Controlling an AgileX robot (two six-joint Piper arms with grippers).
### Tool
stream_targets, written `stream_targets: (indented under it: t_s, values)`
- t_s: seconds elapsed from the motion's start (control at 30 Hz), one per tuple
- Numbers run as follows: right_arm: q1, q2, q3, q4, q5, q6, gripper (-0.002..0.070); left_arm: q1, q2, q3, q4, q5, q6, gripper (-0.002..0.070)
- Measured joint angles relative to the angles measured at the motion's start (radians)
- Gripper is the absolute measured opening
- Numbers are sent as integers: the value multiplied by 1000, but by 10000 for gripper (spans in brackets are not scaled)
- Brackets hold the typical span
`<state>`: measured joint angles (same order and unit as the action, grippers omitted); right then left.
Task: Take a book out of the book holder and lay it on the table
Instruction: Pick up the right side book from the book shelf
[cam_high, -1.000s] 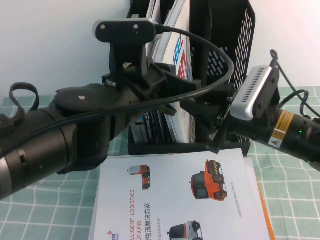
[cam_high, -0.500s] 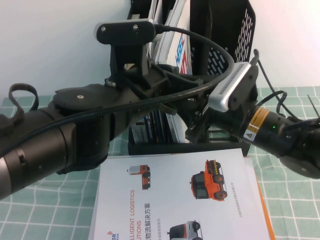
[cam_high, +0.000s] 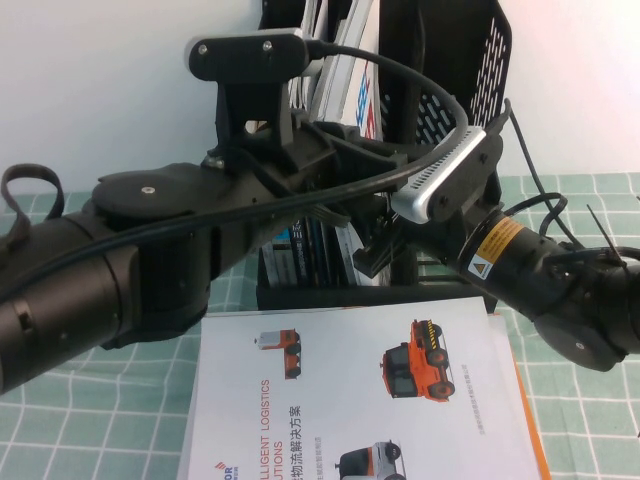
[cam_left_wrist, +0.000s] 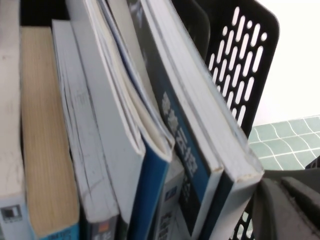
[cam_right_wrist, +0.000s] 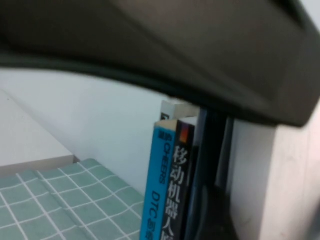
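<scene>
The book (cam_high: 362, 105), a thin white magazine with blue and red lettering, stands upright in the black book holder (cam_high: 470, 60) at the back of the table (cam_high: 90, 420). My left gripper (cam_high: 330, 150) reaches into the holder's upper part among the books, mostly hidden by its own wrist. In the left wrist view a grey part of that gripper (cam_left_wrist: 287, 205) sits beside the outermost book's corner, by the perforated holder wall (cam_left_wrist: 245, 55). My right gripper (cam_high: 372, 255) is well up at the holder's front, right against the standing books.
A white brochure picturing orange vehicles (cam_high: 360, 400) lies flat in front of the holder. Blue and black spined books (cam_right_wrist: 172, 185) stand in the holder, with several thicker ones (cam_left_wrist: 45, 150) packed in the other slots. The white wall is close behind.
My right arm has swung left and forward, bringing its gripper from the holder's right side to its front, close to the books. The left arm has shifted slightly.
</scene>
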<state>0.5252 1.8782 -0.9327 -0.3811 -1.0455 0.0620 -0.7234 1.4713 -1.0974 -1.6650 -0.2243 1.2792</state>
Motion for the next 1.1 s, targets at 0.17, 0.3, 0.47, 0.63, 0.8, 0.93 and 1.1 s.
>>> stream_targets:
  t_s: [0.17,0.3,0.47,0.63,0.8,0.93,1.1]
  values:
    - [0,0,24,23,-18,-2,427,0,-9,0,0,-7,41,-3]
    - [2,0,86,68,-33,-26,427,0,-9,0,0,-7,56,-3]
    - [2,0,166,159,-96,-45,427,0,-9,0,-35,-40,98,-3]
    - [2,1,188,228,-101,-54,427,0,-12,0,-82,-86,159,-3]
    - [2,1,188,236,-99,-56,413,0,-19,0,-87,-80,188,-3]
    - [2,1,188,230,-99,-56,408,0,-19,0,-87,-15,190,-3]
    - [0,-16,192,206,-95,-56,407,0,-14,0,-87,90,194,-3]
